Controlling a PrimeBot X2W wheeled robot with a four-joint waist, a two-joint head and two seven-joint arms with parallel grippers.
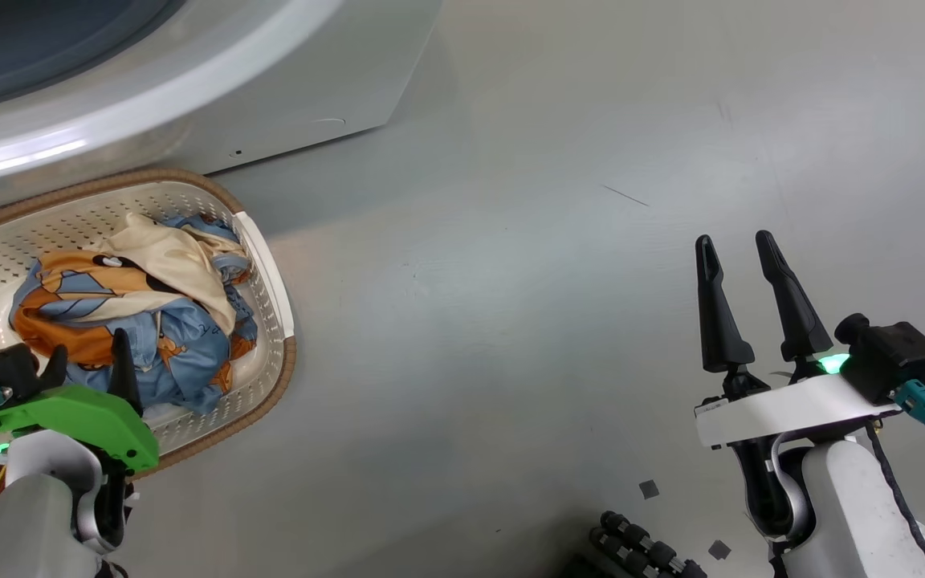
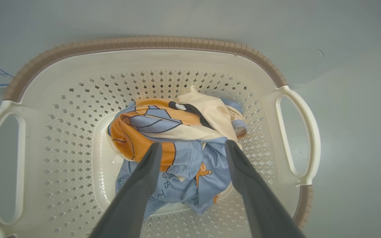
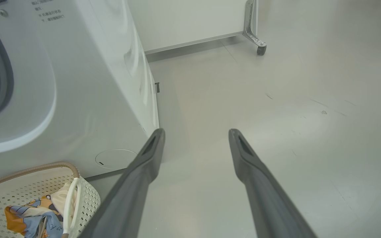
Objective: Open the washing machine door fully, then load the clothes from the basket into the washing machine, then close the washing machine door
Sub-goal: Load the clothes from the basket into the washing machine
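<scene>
Clothes [image 1: 133, 313] lie bunched in the middle of the basket [image 1: 284, 377], with bare perforated floor all round them. Left gripper [image 1: 89, 353] hangs over the basket's near rim, fingers wide, tips astride the heap; contact unclear. Washer [image 1: 310, 88] stands just behind the basket. Right of the basket lies open floor [image 1: 511, 281], where the right gripper [image 1: 735, 242] is well apart, spread wide, holding nothing.

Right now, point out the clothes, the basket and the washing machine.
clothes [image 2: 190, 155], left wrist view, blue fabric.
basket [image 2: 144, 42], left wrist view, brown rim.
washing machine [image 3: 88, 99], right wrist view, white front panel.
</scene>
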